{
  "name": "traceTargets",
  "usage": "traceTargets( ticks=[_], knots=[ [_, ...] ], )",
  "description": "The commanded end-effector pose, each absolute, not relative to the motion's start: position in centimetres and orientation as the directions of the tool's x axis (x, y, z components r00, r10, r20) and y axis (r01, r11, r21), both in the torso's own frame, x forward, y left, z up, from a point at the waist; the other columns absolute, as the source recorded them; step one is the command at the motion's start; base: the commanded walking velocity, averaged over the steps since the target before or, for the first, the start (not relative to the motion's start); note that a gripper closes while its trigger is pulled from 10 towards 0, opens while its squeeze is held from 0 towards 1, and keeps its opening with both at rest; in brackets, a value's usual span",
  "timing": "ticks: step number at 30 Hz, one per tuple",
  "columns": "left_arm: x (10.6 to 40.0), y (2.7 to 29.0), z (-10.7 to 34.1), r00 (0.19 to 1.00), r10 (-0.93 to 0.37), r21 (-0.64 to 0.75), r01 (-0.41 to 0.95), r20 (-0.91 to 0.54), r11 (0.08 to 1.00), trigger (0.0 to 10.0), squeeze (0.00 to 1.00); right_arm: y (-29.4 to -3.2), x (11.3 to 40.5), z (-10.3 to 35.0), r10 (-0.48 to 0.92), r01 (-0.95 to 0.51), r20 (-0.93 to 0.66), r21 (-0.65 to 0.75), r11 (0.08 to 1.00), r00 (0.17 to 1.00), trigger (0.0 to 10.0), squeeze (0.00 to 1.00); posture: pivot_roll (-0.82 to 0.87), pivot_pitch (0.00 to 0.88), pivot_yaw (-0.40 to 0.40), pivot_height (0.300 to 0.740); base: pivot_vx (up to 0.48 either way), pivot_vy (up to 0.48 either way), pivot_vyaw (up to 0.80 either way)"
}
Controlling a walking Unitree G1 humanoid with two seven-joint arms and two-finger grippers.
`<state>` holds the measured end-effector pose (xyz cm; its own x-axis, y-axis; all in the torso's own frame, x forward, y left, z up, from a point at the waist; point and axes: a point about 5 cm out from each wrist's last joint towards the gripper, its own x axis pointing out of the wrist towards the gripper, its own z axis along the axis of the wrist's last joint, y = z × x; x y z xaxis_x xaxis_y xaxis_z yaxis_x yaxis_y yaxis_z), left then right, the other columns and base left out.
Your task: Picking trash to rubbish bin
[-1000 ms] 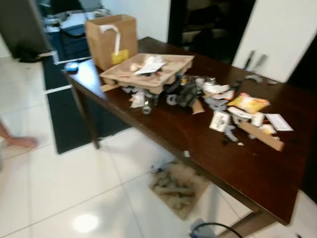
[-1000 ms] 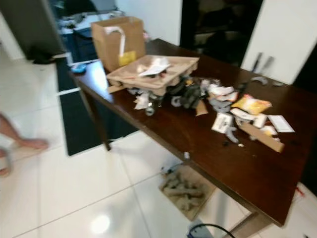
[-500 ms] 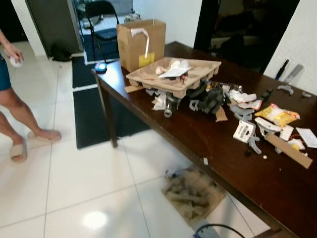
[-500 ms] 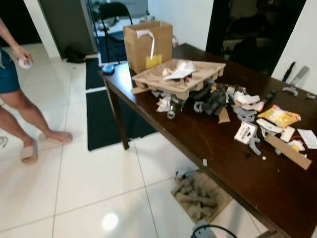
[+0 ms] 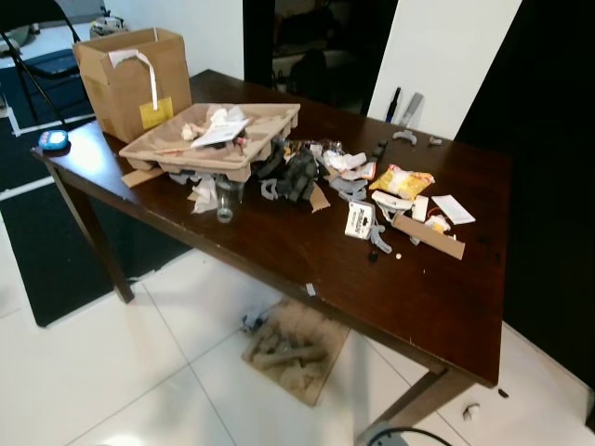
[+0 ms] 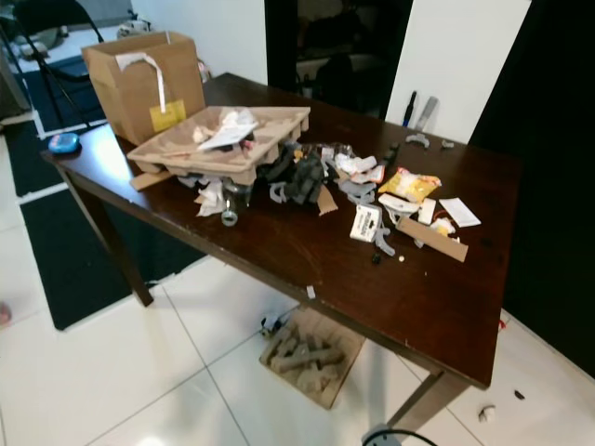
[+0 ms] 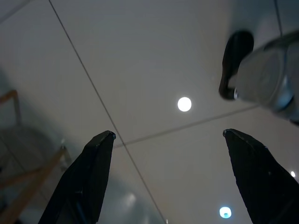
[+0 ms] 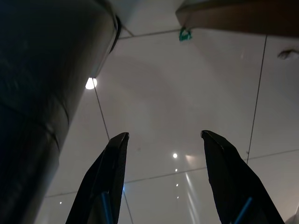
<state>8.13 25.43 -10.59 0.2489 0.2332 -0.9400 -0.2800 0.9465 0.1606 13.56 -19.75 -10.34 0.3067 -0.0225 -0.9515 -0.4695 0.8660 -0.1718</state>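
Hanging idle over floor tiles, left gripper (image 7: 168, 140) spread, right gripper (image 8: 163, 140) spread, table (image 5: 279, 251) trash jumbled, indistinct.

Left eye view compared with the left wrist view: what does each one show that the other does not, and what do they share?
The left eye view gives the dark wooden table, with the cardboard box, the moulded tray and scattered trash on it. The left wrist view gives the left pincer, fingers apart and holding nothing, above the floor. Both show the white tiled floor.
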Motion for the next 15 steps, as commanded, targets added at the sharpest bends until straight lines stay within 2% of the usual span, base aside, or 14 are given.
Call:
traceTargets(
  ticks=[1, 4, 9, 15],
  knots=[
    [7.20, 25.13, -10.86, 0.220, 0.219, 0.155, -0.276, -0.950, 0.949, 10.0, 0.00, -19.66, 13.52, -10.37, -0.025, -0.464, -0.951, -0.173, 0.869, 0.307, 10.0, 0.00, 0.10, 0.047, -0.008, 0.740, 0.000, 0.000, 0.00],
    [7.24, 25.04, -10.87, 0.224, 0.211, 0.146, -0.276, -0.951, 0.950, 10.0, 0.00, -19.61, 13.58, -10.36, -0.028, -0.464, -0.951, -0.176, 0.868, 0.308, 10.0, 0.00, 0.10, 0.047, -0.008, 0.740, 0.000, -0.101, 0.00],
    [7.22, 25.03, -10.88, 0.226, 0.200, 0.133, -0.279, -0.953, 0.951, 10.0, 0.00, -19.54, 13.59, -10.37, -0.032, -0.469, -0.952, -0.179, 0.865, 0.306, 10.0, 0.00, 0.10, 0.047, -0.008, 0.740, 0.000, -0.432, 0.00],
    [7.14, 25.29, -10.81, 0.231, 0.203, 0.133, -0.288, -0.952, 0.949, 10.0, 0.00, -19.65, 13.35, -10.44, -0.045, -0.473, -0.955, -0.187, 0.861, 0.294, 10.0, 0.00, 0.11, 0.054, -0.002, 0.740, 0.000, 0.000, 0.00]
  ],
)
